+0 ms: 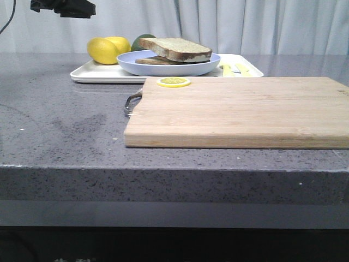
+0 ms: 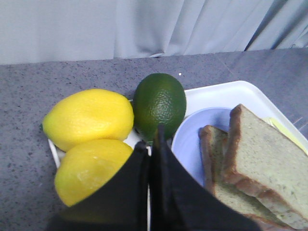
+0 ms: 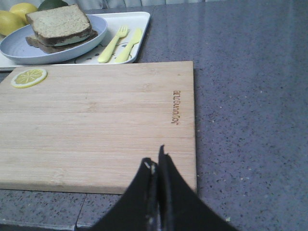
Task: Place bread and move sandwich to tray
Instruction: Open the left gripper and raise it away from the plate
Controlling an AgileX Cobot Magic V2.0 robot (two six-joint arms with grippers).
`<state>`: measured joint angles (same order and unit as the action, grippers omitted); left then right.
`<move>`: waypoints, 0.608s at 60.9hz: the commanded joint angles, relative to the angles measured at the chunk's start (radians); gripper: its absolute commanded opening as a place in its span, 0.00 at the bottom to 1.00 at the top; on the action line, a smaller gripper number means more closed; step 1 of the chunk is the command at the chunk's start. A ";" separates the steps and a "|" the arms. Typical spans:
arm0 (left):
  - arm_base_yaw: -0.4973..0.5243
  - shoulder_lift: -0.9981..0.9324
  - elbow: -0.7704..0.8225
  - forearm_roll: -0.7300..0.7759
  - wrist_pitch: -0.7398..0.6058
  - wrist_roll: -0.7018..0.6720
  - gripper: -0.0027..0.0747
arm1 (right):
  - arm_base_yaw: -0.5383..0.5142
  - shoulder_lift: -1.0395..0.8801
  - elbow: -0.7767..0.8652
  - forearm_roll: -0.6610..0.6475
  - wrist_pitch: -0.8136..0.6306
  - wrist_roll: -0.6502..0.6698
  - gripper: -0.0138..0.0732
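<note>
The sandwich [image 1: 175, 52] sits on the blue plate [image 1: 169, 66], and the plate rests on the white tray [image 1: 103, 73] at the far side of the grey counter [image 1: 60, 131]. Its top bread slice [image 1: 177, 48] lies tilted across the lower slices, pale face up with a brown crust around it; the right wrist view shows the stack [image 3: 60, 26] a little askew on the plate [image 3: 19, 48]. No egg shows between the slices from any view. Two lemons [image 1: 106, 49] and a dark green avocado [image 1: 140, 41] lie on the tray beside the plate, on its left end. A yellow fork [image 3: 113, 43] and knife [image 3: 130, 44] lie side by side on the tray's right end, just beside the plate. In front of the tray, touching or nearly touching its near rim, lies the wooden board [image 1: 240, 112], with a lemon round [image 1: 174, 82] on its far left corner and a metal handle [image 1: 132, 102] at its left edge. The left gripper [image 2: 151, 144] hangs high by the tray's left end, its fingers pressed together on nothing. The right gripper [image 3: 157, 161] hovers over the board's near right corner [image 3: 178, 163], likewise clenched and empty.
</note>
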<state>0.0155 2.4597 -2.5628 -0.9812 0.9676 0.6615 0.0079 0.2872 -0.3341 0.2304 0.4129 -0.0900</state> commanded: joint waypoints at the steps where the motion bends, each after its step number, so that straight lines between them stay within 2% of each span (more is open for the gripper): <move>1: 0.001 -0.083 -0.034 -0.117 -0.006 -0.019 0.01 | -0.005 0.007 -0.027 0.009 -0.083 -0.005 0.09; 11: 0.001 -0.083 -0.034 -0.205 -0.004 -0.110 0.01 | -0.005 0.007 -0.027 0.009 -0.083 -0.005 0.09; 24: 0.001 -0.091 -0.054 -0.194 0.043 -0.199 0.01 | -0.005 0.007 -0.027 0.009 -0.083 -0.005 0.09; 37: -0.006 -0.091 -0.202 0.034 0.129 -0.420 0.01 | -0.005 0.007 -0.027 0.009 -0.082 -0.005 0.09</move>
<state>0.0171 2.4579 -2.6780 -0.9787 1.0806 0.3273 0.0079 0.2872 -0.3341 0.2304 0.4129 -0.0900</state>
